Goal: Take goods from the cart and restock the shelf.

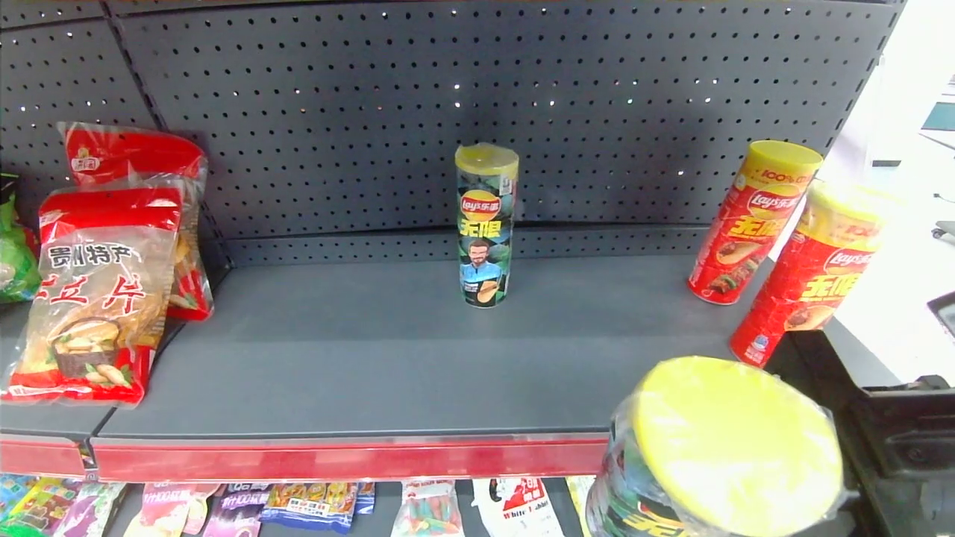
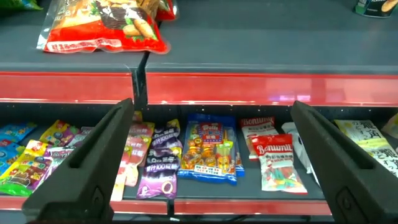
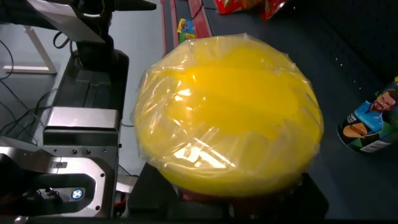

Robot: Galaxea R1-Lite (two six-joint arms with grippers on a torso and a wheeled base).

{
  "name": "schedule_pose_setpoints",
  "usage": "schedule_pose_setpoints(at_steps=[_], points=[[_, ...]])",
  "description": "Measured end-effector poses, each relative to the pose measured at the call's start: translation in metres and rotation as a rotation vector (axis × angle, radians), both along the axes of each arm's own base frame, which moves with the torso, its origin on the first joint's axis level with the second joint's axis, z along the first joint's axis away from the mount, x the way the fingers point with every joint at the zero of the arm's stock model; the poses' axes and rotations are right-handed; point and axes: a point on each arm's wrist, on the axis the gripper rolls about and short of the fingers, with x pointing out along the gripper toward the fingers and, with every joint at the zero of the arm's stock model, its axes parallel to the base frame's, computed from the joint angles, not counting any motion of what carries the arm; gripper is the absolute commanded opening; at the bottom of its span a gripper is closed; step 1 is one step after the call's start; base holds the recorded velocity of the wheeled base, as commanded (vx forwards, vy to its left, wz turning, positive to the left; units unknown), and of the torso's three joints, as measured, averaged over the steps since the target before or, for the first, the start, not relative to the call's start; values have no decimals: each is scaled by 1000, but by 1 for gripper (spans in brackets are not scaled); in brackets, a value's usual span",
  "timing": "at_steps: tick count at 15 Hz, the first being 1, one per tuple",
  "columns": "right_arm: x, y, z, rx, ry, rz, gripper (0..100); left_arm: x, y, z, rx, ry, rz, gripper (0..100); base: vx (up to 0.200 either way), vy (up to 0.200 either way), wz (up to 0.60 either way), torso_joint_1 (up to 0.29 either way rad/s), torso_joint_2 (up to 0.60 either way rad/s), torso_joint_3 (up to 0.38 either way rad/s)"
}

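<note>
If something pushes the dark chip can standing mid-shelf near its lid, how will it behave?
The dark chip can is tall on a narrow base, so it would probably tip. Being round, it may then roll along the shelf. Its glossy film wrap looks slippery.

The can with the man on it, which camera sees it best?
Head view: the can stands whole, upright on the shelf. The right wrist view catches part of it; the left wrist view just its base.

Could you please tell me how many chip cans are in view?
4. On the shelf: a dark can in the middle, two red cans at the right end. A wrapped can is held before its front edge. Others may be hidden.
</note>
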Motion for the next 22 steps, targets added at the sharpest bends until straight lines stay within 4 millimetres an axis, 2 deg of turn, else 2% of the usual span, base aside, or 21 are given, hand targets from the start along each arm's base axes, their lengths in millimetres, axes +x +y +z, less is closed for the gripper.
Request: schedule_pose_setpoints(at_steps=[7,11,22], points=[[-1,-1,-2,-4,5,1,0,0,0,0,1,0,1,100,0,0,0,0,0,0],[-3,-3,-5,-8,10,2,0,0,0,0,1,0,0,100,200,0,0,-2,0,5],[-5,-6,-1,6,-2,-4,0,0,0,0,3,0,1,100,0,0,0,0,0,0]])
